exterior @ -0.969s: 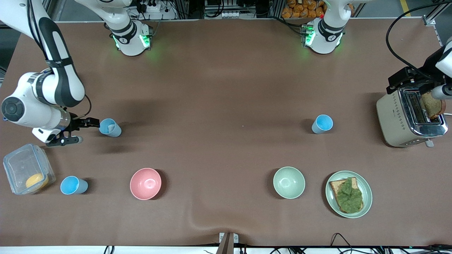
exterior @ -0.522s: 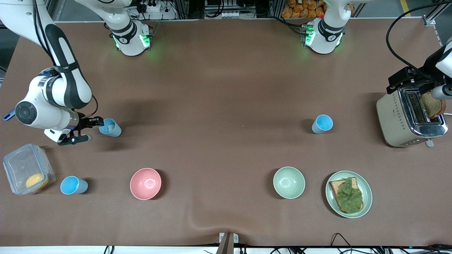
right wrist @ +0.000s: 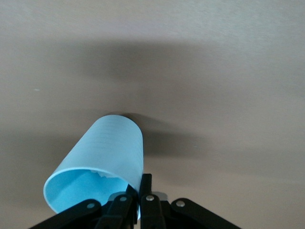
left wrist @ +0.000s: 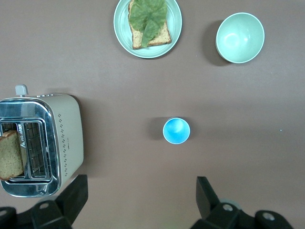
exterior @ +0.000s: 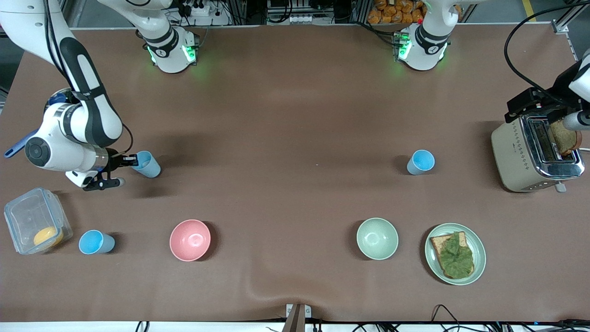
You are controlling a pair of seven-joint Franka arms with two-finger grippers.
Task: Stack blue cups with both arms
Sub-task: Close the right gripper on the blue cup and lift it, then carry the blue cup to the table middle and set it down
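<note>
I saw the right gripper (exterior: 123,160) clenched on the rim of a tilted light-blue tapered plastic cup (exterior: 148,164) toward the right arm's end of the brown table (exterior: 286,115). The left gripper (left wrist: 138,195) hung released over a second blue cup (left wrist: 176,130), upright beside the cream toaster (left wrist: 40,144).

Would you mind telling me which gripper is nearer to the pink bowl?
Right. The right gripper is shut on the rim of a blue cup near the pink bowl; the left gripper hangs open by the toaster.

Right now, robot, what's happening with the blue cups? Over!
Right end effector shut on blue cup's rim. Left end effector open, over the second cup. Third cup untouched. Nothing in the way.
</note>
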